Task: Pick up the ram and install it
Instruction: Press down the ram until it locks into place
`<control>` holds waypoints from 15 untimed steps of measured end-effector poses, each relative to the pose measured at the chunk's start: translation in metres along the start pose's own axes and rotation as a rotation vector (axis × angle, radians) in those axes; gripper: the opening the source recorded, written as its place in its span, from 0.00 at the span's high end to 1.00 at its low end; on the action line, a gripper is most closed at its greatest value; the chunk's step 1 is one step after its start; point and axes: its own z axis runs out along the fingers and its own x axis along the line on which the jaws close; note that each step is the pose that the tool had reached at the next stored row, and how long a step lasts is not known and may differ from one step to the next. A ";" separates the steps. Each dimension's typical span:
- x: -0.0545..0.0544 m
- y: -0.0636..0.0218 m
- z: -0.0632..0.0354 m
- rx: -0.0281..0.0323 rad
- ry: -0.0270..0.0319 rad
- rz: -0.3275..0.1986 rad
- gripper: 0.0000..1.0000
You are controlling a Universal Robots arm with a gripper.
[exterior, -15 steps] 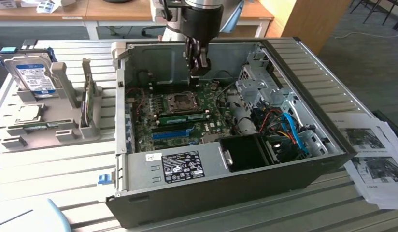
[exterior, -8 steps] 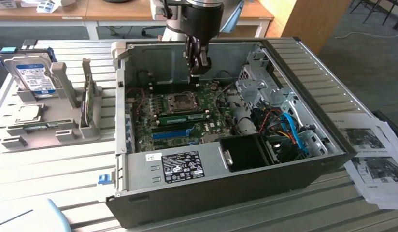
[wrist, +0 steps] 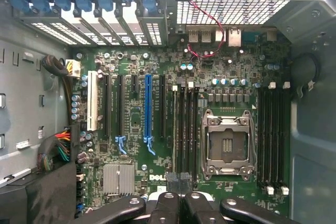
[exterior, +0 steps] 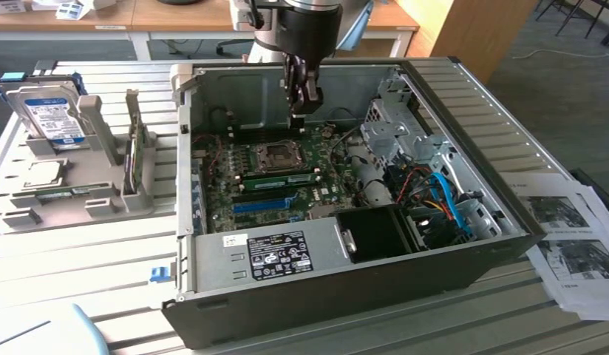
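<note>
Open case top (exterior: 423, 66), drive cage (exterior: 398, 126) alongside

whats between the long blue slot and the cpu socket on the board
In the wrist view, narrow black slots lie between the blue slot and the cpu socket; the exterior view shows the green ram there.

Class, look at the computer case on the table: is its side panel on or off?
Off. The computer case lies open on its side, exposing the motherboard, with the gripper inside the opening.

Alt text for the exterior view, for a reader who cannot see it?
A robot arm's shut gripper hangs inside an open computer case above the motherboard, where a ram stick lies. A hard drive stands in a rack at the exterior view's left.
</note>
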 end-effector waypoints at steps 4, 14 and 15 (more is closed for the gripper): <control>0.000 0.0000 0.0000 -0.0001 0.0000 0.004 0.91; 0.000 0.0000 0.0001 -0.0045 -0.0014 0.129 0.91; 0.000 0.0000 0.0001 -0.0051 -0.0017 0.147 0.91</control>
